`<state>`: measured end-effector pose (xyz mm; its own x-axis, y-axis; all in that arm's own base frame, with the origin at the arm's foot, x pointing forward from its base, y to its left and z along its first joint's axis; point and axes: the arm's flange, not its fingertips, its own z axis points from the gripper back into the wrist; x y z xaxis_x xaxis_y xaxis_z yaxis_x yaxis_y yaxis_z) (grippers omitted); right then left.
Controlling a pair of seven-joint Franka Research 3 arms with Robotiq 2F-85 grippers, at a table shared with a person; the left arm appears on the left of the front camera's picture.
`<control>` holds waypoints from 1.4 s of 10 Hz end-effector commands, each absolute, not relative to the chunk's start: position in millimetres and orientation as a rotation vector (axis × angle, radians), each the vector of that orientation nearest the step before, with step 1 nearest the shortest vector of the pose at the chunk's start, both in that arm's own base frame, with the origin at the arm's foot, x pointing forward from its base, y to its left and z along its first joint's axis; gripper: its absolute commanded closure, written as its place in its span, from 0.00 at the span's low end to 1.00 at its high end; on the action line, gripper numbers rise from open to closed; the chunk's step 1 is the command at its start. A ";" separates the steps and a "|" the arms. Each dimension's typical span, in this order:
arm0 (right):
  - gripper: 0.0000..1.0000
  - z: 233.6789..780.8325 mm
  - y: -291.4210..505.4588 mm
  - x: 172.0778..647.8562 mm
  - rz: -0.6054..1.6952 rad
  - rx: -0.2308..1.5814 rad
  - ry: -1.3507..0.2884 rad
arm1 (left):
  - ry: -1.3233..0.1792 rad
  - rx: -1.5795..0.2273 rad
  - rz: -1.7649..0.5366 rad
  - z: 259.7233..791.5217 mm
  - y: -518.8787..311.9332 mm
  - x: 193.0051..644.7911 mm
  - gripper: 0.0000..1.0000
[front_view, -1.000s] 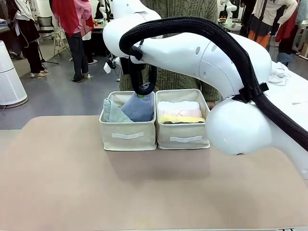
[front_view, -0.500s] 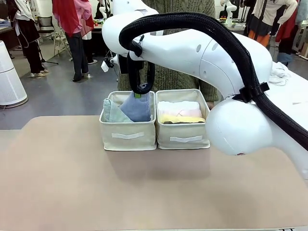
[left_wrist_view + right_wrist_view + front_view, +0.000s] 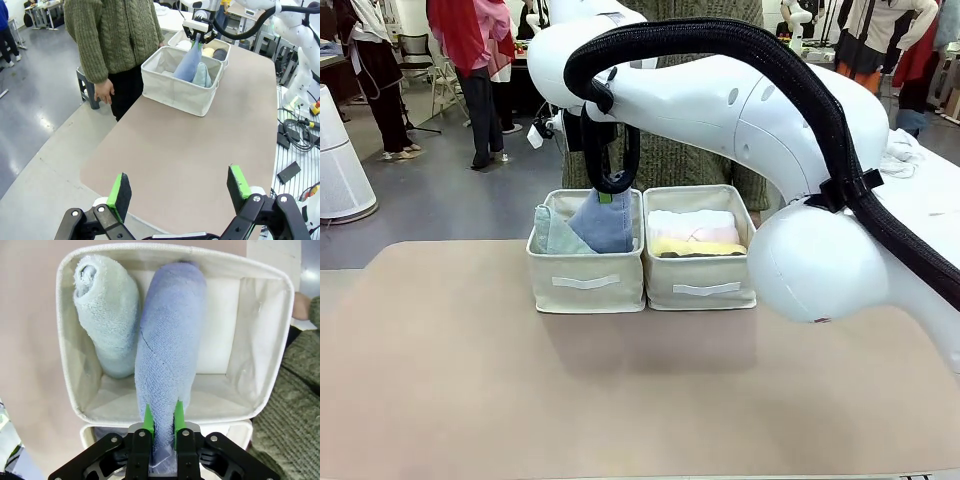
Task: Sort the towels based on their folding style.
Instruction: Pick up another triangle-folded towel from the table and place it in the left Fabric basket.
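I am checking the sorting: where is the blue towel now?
Front view: the blue towel stands in the left bin, beside the pale green towel, gripped by the right claw.

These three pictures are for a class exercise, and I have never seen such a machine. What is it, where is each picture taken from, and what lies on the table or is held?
Two white robot arms work at a beige table; a person in a green jumper stands across it. The front picture looks over the table from the robot's side. The other two come from cameras on each arm's wrist. On the table stand two cloth bins: the left bin holds a pale green towel, the right bin holds folded towels. The right gripper has its jaws shut on a blue towel, holding its tip with its other end down in the left bin. The left gripper is open and holds nothing.
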<state>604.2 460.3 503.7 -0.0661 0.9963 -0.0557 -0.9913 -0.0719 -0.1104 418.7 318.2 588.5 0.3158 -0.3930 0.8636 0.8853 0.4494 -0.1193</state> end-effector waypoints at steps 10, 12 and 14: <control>0.82 466.2 463.9 616.6 1.662 -0.076 0.006 | -0.881 -0.668 -0.933 588.6 318.1 416.8 0.00; 0.82 457.6 463.7 620.0 1.658 -0.059 0.021 | -0.881 -0.668 -0.933 588.6 318.1 416.8 0.00; 0.82 454.1 463.8 621.4 1.659 -0.052 0.030 | -0.881 -0.668 -0.933 588.6 318.1 416.8 0.00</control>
<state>615.0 460.7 452.6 -0.0641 0.9952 -0.0735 -0.9971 -0.0669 -0.0355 418.7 318.2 588.5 0.3158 -0.3930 0.8636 0.8853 0.4494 -0.1193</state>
